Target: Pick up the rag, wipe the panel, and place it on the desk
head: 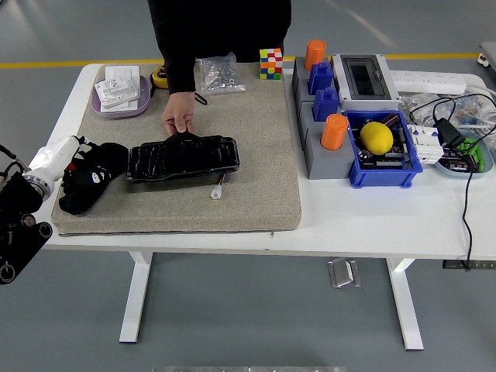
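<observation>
A glossy black panel [183, 157] lies flat on the beige mat [256, 155], left of the middle. A person across the table presses one hand [180, 118] on the panel's far edge. My left hand [94, 166], black with a white wrist, rests at the mat's left end, just left of the panel. It lies on a dark rag [73, 201] that merges with it. Black on black hides whether the hand grips the rag. My right arm is out of view.
A white connector [216, 192] lies just in front of the panel. At the back stand a purple tray [120, 99], a bag of screws [219, 74] and a colour cube [270, 63]. To the right are a grey organiser [314, 155], a blue bin [384, 174] holding a lemon [377, 137], and cables [465, 194].
</observation>
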`<state>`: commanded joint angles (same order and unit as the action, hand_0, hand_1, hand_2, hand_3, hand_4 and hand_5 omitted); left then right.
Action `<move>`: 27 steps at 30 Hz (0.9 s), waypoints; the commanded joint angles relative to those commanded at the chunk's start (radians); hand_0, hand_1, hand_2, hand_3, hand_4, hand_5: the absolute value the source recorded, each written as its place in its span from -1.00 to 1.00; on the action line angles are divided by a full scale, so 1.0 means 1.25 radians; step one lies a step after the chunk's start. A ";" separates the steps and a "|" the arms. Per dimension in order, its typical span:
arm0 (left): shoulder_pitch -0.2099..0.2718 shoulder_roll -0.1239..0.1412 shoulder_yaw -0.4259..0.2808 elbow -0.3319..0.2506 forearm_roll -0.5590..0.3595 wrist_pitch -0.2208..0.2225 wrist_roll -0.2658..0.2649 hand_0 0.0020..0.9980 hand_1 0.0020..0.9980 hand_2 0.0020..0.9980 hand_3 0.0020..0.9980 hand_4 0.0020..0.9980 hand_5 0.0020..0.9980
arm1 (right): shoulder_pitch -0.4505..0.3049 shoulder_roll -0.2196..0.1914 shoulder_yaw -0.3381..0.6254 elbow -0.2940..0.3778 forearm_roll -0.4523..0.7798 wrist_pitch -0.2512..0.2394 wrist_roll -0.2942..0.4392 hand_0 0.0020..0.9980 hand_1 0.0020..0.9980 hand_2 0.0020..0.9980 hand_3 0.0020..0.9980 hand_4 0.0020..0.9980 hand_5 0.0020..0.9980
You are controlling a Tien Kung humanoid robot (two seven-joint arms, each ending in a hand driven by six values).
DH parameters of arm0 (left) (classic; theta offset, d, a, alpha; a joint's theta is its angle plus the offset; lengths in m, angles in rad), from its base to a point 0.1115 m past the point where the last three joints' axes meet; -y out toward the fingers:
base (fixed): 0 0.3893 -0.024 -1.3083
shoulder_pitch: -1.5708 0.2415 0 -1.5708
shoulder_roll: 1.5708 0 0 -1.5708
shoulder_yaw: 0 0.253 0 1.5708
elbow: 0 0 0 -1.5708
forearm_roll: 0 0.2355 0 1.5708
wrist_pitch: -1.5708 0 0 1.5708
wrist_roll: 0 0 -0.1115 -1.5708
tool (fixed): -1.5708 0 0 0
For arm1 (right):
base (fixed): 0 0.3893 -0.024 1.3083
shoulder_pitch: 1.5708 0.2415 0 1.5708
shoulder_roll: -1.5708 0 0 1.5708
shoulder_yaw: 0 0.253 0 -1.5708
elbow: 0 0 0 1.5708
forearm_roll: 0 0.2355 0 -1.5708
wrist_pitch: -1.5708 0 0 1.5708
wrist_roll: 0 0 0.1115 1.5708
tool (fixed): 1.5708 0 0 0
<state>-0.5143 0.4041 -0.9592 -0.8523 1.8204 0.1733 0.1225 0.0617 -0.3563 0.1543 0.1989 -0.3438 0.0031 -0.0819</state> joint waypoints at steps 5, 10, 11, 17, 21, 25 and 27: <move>0.000 0.001 0.000 0.002 -0.004 0.008 -0.002 -0.46 -0.65 -0.10 -0.29 -0.43 -1.00 | 0.001 0.001 0.007 0.001 -0.005 -0.001 0.001 0.42 0.31 0.38 0.19 0.93 -0.15; 0.001 0.001 -0.002 0.001 -0.004 0.012 -0.003 -0.49 -0.67 -0.10 -0.31 -0.50 -1.00 | 0.001 0.000 0.006 0.000 -0.003 0.000 0.000 0.42 0.31 0.37 0.19 0.93 -0.15; 0.002 0.001 -0.003 0.001 -0.007 0.014 -0.004 -0.49 -0.67 -0.10 -0.31 -0.50 -1.00 | 0.001 0.000 0.006 0.000 -0.004 0.000 0.000 0.42 0.31 0.37 0.19 0.93 -0.15; 0.007 0.005 -0.010 -0.005 -0.027 0.021 -0.012 -0.50 -0.67 -0.10 -0.32 -0.47 -1.00 | 0.003 0.001 0.005 0.000 -0.003 0.000 0.000 0.42 0.31 0.37 0.19 0.93 -0.15; 0.006 0.010 -0.014 -0.009 -0.028 0.023 -0.014 -0.50 -0.68 -0.10 -0.33 -0.51 -1.00 | 0.004 0.002 0.005 0.000 -0.002 -0.001 0.000 0.42 0.31 0.37 0.19 0.93 -0.15; 0.007 0.014 -0.025 -0.008 -0.023 0.029 -0.019 -0.50 -0.68 -0.10 -0.33 -0.51 -1.00 | 0.005 0.003 0.008 0.000 -0.005 -0.001 0.000 0.42 0.31 0.37 0.19 0.93 -0.15; 0.009 0.016 -0.031 -0.010 -0.021 0.033 -0.022 -0.52 -0.68 -0.10 -0.34 -0.50 -1.00 | 0.005 0.004 0.007 0.000 -0.004 -0.001 0.000 0.42 0.31 0.37 0.19 0.93 -0.15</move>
<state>-0.5032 0.4236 -0.9984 -0.8649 1.7944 0.2140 0.0956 0.0678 -0.3514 0.1629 0.1990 -0.3487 0.0021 -0.0816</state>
